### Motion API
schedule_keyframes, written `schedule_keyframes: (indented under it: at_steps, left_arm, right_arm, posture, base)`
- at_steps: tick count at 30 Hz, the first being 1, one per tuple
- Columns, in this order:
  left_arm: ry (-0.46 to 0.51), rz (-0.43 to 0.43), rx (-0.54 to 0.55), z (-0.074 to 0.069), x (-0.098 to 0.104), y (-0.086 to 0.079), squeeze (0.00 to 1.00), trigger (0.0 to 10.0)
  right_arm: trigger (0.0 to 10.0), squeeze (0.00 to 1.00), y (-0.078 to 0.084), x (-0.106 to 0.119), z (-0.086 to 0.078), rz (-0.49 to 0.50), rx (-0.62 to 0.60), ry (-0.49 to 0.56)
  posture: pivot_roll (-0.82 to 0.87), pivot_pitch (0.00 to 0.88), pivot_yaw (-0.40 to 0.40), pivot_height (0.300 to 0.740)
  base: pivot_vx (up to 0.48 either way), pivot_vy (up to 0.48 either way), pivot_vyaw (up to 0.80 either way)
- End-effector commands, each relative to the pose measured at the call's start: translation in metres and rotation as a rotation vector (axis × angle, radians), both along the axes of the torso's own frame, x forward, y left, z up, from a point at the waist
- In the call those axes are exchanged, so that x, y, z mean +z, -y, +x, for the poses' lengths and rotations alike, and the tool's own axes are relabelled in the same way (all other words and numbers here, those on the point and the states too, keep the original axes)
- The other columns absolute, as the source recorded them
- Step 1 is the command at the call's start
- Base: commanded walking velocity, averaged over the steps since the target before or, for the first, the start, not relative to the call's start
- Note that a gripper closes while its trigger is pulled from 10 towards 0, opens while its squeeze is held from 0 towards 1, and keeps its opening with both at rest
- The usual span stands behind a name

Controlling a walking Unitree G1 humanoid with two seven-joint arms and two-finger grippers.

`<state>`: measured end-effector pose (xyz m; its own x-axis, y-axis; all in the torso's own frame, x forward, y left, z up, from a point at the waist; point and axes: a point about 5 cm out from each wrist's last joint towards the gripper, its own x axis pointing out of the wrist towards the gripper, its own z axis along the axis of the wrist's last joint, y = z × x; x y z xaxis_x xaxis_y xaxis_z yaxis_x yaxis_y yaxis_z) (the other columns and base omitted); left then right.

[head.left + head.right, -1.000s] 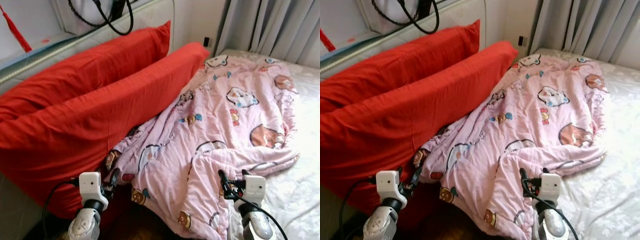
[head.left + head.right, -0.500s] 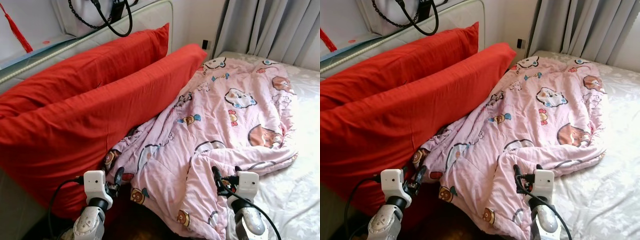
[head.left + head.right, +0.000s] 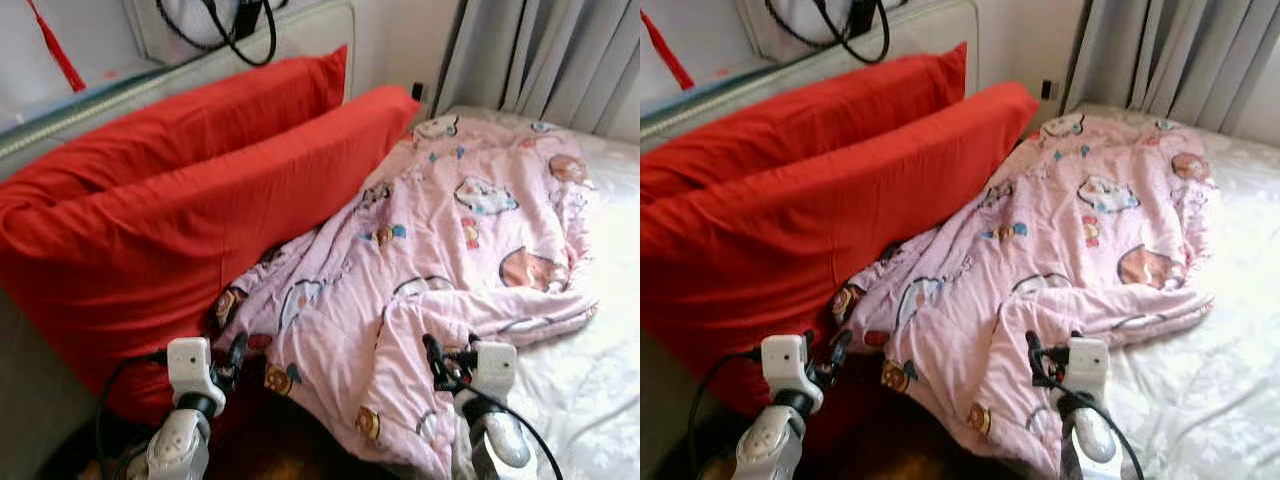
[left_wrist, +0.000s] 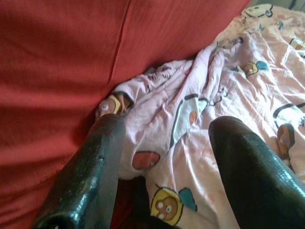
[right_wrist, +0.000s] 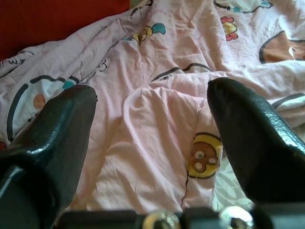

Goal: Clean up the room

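Pink cartoon-print quilt (image 3: 450, 250) lies rumpled across the bed (image 3: 600, 400), running from about 1 o'clock near the curtain (image 3: 545, 55) down to 6 o'clock, where its lower edge hangs off the mattress by the robot. A folded flap sits at roughly 5 o'clock. Its 9 o'clock edge is tucked against two red pillows (image 3: 190, 210) that lean on the headboard (image 3: 300, 30); a black cable (image 3: 235, 25) hangs above at 12 o'clock.

Left end effector (image 4: 164, 157): fingers spread apart, holding nothing, poised just above the quilt's edge where it meets the near pillow. Right end effector (image 5: 150, 124): also spread wide, empty, aimed at the folded flap; contact can't be confirmed.

Step, as judged: approach, lining up both arms to take hold of the quilt's near edge so it can be straightened or folded. Nothing gripped yet.

Next move calls for lowering each end effector onto a fabric ridge and closing on enough cloth to hold. The left must catch quilt only, not pillowcase. Views are slightly blurred, so settle first.
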<state>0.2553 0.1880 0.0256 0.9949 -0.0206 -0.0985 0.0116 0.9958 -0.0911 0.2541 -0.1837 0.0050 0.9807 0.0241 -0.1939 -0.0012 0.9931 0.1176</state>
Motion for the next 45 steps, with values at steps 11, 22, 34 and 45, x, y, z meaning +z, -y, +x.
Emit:
schedule_keyframes:
  at_steps: [11,22,34,45]
  left_arm:
    - [-0.01,-0.01,0.013,-0.002,0.001,-0.002,0.0,10.0]
    - [-0.018,-0.01,0.007,-0.002,0.0,0.0,0.0,10.0]
    - [-0.021,-0.012,0.002,-0.002,0.0,0.001,0.0,10.0]
    - [-0.024,-0.012,-0.002,-0.002,0.0,0.002,0.0,10.0]
  right_arm:
    - [10.0,0.0,-0.004,-0.004,-0.001,0.017,0.02,-0.032]
    - [10.0,0.0,-0.003,-0.008,-0.002,0.007,0.02,-0.064]
    - [10.0,0.0,-0.003,-0.012,-0.002,0.001,0.026,-0.087]
    - [10.0,0.0,-0.005,-0.019,-0.003,-0.001,0.038,-0.133]
  posture:
    - [0.04,0.097,0.012,0.653]
    - [0.04,0.099,0.014,0.653]
    - [0.04,0.099,0.015,0.653]
    - [0.04,0.1,0.017,0.638]
  base:
    - [0.0,0.0,0.0]
    - [0.0,0.0,0.0]
    - [0.0,0.0,0.0]
    - [0.0,0.0,0.0]
